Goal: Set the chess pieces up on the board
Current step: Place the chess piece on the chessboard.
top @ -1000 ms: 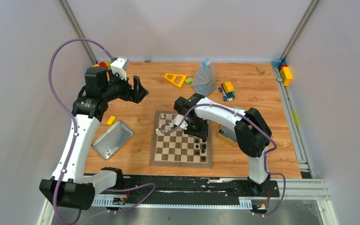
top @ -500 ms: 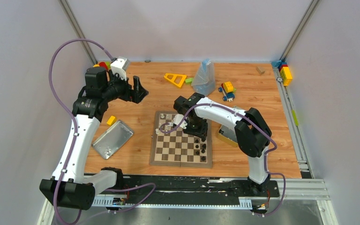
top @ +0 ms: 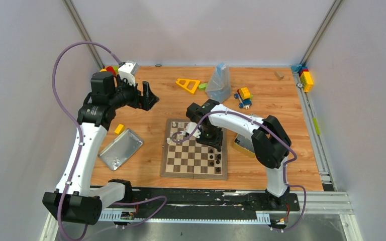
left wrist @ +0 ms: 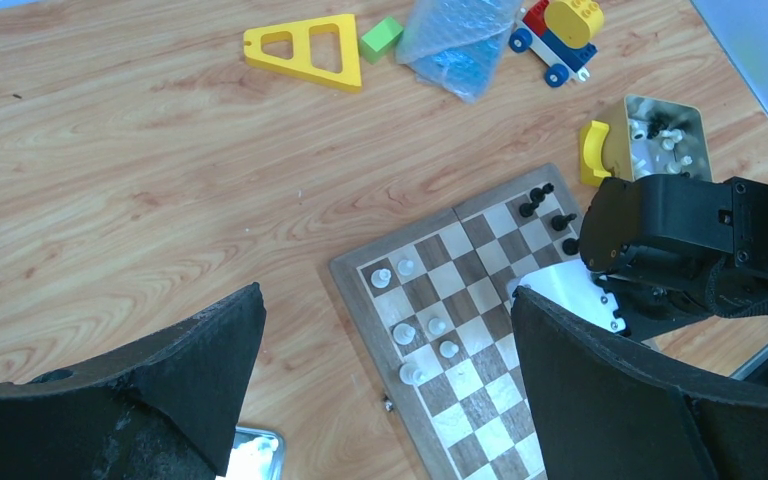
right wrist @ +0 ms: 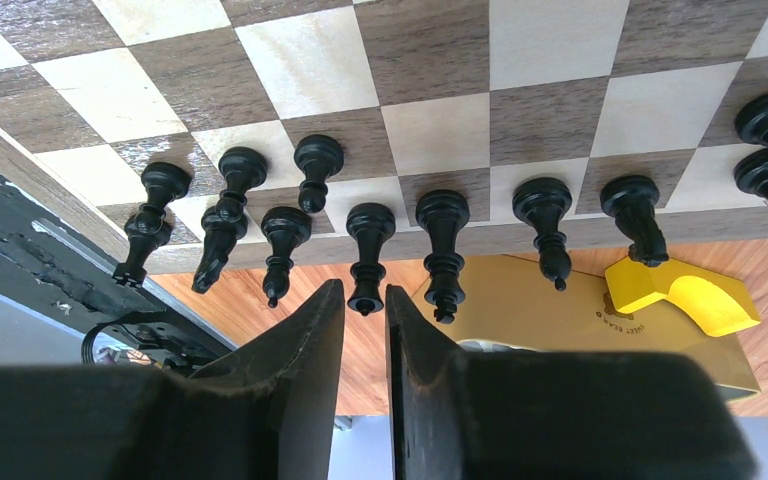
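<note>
The board (top: 193,173) lies mid-table and also shows in the left wrist view (left wrist: 480,400) and the right wrist view (right wrist: 430,60). A few white chess pieces (top: 176,136) stand near its far left corner (left wrist: 405,333). Several black pieces (top: 213,158) stand along its right edge (right wrist: 445,215). My right gripper (top: 215,143) hovers over that black row, its jaws a narrow gap apart (right wrist: 365,290), with the tip of one standing black piece (right wrist: 370,235) just at the fingertips. My left gripper (top: 148,98) is wide open and empty, high above the table left of the board (left wrist: 388,292).
A yellow-sided tin box (left wrist: 650,125) with loose pieces sits right of the board, a yellow block (right wrist: 690,295) beside it. A silver lid (top: 120,148) lies left of the board. A yellow triangle (top: 187,84), a plastic bag (top: 218,80) and a toy car (top: 244,96) lie behind.
My right gripper has stayed in place over the board's right edge. The left arm has not moved.
</note>
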Action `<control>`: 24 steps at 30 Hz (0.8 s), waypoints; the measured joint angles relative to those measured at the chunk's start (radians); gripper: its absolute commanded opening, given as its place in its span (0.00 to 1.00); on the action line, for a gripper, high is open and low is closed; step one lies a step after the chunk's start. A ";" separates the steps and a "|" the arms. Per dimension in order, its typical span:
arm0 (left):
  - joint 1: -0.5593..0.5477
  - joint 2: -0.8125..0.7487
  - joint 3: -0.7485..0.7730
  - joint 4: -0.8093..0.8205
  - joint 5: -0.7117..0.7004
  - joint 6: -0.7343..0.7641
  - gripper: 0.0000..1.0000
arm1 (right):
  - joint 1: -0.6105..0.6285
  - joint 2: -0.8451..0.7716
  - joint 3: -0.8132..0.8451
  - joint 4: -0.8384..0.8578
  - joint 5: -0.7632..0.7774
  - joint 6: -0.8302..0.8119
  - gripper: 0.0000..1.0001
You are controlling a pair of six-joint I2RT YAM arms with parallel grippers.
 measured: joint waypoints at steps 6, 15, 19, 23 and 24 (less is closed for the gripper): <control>0.002 0.000 0.000 0.000 0.003 0.000 1.00 | 0.000 0.000 0.000 0.000 0.000 0.000 0.23; 0.006 0.000 0.000 0.003 0.007 -0.002 1.00 | 0.000 0.000 0.000 0.000 -0.006 0.001 0.15; 0.006 0.000 0.000 0.004 0.008 -0.004 1.00 | 0.001 0.000 0.000 -0.001 -0.018 0.004 0.13; 0.006 0.000 0.000 0.006 0.008 -0.004 1.00 | 0.003 0.000 0.000 -0.002 -0.022 0.004 0.13; 0.006 0.000 0.000 0.007 0.008 -0.004 1.00 | 0.003 0.000 0.000 -0.002 -0.023 0.004 0.13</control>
